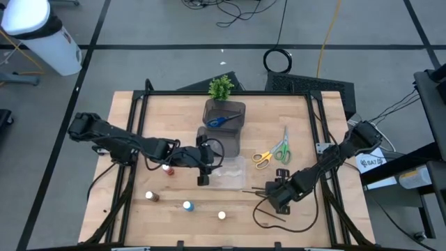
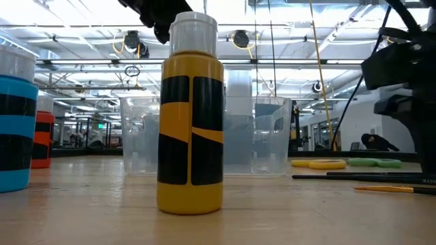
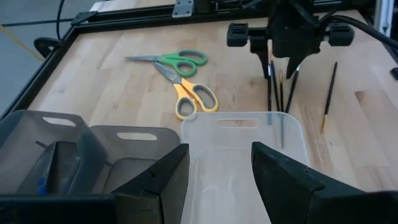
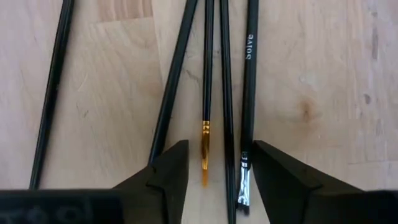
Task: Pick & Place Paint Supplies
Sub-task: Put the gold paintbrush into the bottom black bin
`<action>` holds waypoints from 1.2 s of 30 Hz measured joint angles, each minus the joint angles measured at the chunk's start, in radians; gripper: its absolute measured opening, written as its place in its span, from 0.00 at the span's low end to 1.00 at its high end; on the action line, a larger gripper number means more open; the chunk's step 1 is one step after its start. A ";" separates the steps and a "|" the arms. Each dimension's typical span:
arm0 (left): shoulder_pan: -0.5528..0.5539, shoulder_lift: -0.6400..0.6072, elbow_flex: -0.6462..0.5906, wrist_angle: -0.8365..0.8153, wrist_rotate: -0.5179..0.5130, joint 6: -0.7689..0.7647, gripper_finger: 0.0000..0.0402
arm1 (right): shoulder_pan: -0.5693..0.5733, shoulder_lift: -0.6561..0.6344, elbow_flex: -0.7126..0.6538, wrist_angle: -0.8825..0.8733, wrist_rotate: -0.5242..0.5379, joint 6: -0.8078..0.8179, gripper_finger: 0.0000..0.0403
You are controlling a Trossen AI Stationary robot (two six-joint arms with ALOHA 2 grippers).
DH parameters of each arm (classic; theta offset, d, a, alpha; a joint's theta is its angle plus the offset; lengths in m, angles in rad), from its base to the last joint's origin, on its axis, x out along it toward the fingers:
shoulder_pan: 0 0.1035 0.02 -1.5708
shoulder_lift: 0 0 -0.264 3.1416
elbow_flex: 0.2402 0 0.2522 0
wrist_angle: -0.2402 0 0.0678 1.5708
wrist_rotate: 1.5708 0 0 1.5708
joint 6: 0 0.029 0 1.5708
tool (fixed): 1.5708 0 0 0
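Observation:
My left gripper point(image 1: 203, 169) is open and empty, hovering at the left rim of the clear bin point(image 3: 245, 134). My right gripper point(image 4: 214, 168) is open just above several thin dark paintbrushes point(image 4: 208, 74) that lie flat on the table point(image 1: 261, 189); its fingers stand on either side of three of them. Green scissors point(image 1: 282, 149) and yellow scissors point(image 1: 262, 158) lie flat right of the bins. Blue scissors point(image 1: 223, 120) lie in the far dark bin. The red point(image 1: 167, 169), brown point(image 1: 150, 196), blue point(image 1: 187, 206) and pale-capped point(image 1: 221, 215) bottles stand upright toward the near edge.
Two dark bins point(image 1: 221, 129) stand behind the clear bin, with a small potted plant point(image 1: 221, 87) at the table's far edge. One brush point(image 3: 329, 93) lies apart from the others. Black frame rails point(image 1: 317, 139) run along the table's sides. Bare wood point(image 1: 125, 209) shows at the near left corner.

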 joint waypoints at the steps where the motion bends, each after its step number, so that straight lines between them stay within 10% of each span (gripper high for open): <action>1: 0.004 0.000 0.000 0.000 0.000 -0.001 0.46 | -0.004 0.001 -0.011 -0.002 -0.001 0.003 0.38; 15: 0.011 0.000 0.000 0.000 0.000 -0.010 0.46 | -0.020 -0.004 -0.133 0.081 0.004 0.053 0.05; 36: 0.011 0.000 0.000 0.000 0.000 -0.013 0.46 | -0.020 -0.080 -0.154 0.162 0.100 0.027 0.01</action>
